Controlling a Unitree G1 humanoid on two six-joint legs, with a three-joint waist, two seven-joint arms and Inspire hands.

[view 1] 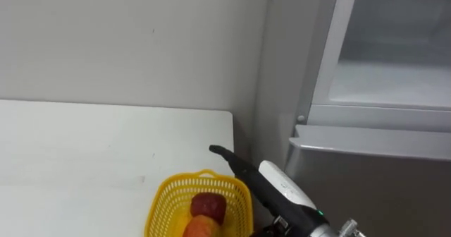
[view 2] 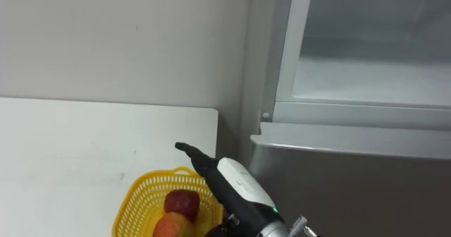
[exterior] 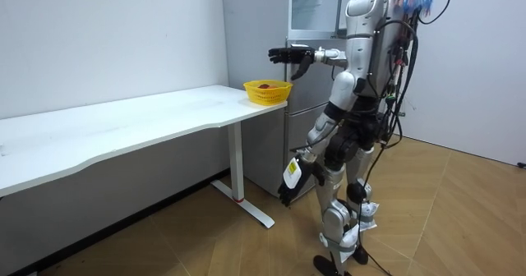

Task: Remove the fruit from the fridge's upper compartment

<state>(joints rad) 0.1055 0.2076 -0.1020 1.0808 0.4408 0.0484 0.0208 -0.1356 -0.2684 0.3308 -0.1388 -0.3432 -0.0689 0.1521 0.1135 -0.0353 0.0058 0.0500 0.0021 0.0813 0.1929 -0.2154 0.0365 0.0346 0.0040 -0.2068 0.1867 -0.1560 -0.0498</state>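
Observation:
My right hand [view 1: 282, 184] reaches in from the lower right, fingers straight and open, holding nothing. It hovers at the right rim of a yellow basket [view 1: 165, 195] on the white table's far right corner. A red apple [view 1: 209, 207] and an orange fruit [view 1: 201, 228] lie in the basket. To the right stands the grey fridge, its upper compartment [view 1: 394, 61] showing a pale inside within a white frame. In the room view I stand before the fridge [exterior: 316, 5] with the right hand [exterior: 288, 55] stretched over the basket [exterior: 267, 91]. My left hand [exterior: 290, 181] hangs relaxed beside my thigh.
The white table [view 1: 84, 145] runs away to the left along a pale wall. A narrow gap separates the table's right edge from the fridge's side [view 1: 278, 89]. The lower fridge door's top ledge [view 1: 366, 142] juts out below the upper compartment. Wooden floor [exterior: 460, 210] lies open behind me.

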